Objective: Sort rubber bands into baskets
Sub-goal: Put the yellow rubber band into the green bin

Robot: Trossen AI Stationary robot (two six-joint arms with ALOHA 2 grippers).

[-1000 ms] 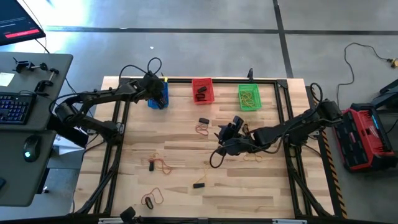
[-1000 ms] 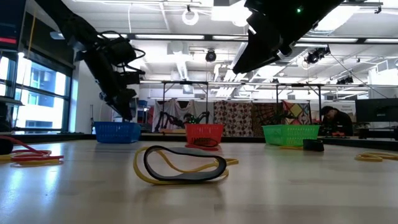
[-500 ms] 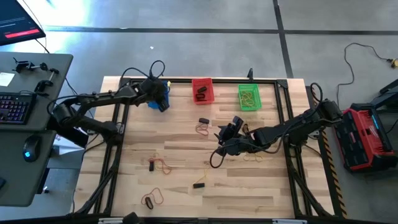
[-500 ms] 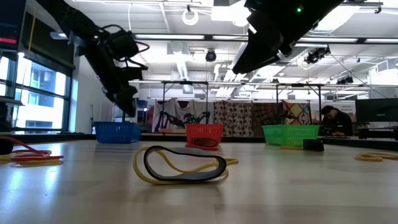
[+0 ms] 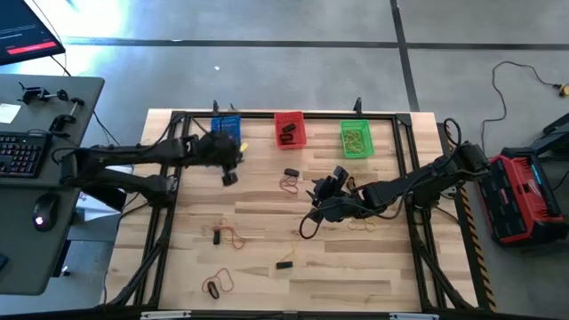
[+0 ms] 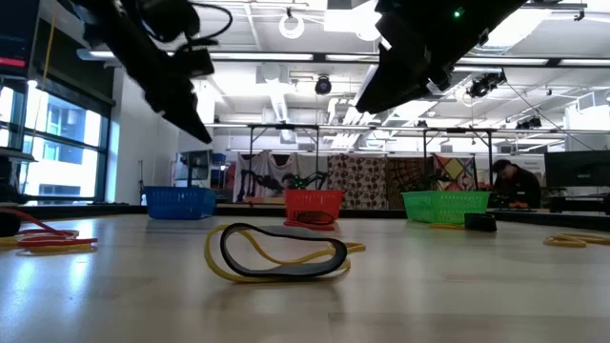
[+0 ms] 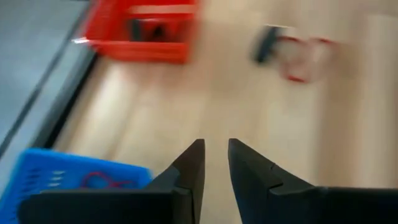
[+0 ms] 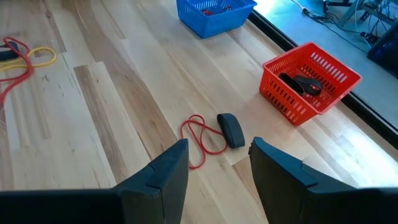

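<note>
The left pincer (image 5: 228,175) hangs empty, fingers narrowly apart, just short of the blue basket (image 5: 226,125). It should spread wider and drop squarely over one loose band. The nearest red rubber band (image 8: 202,138) lies beside a black one (image 8: 231,129), near the red basket (image 8: 309,81). The right pincer (image 8: 218,163) waits open above them.

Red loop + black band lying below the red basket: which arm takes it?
Probably the right. The right gripper is open and aimed at the red loop and black band. The left gripper is also open, but sits off toward the blue basket.
</note>
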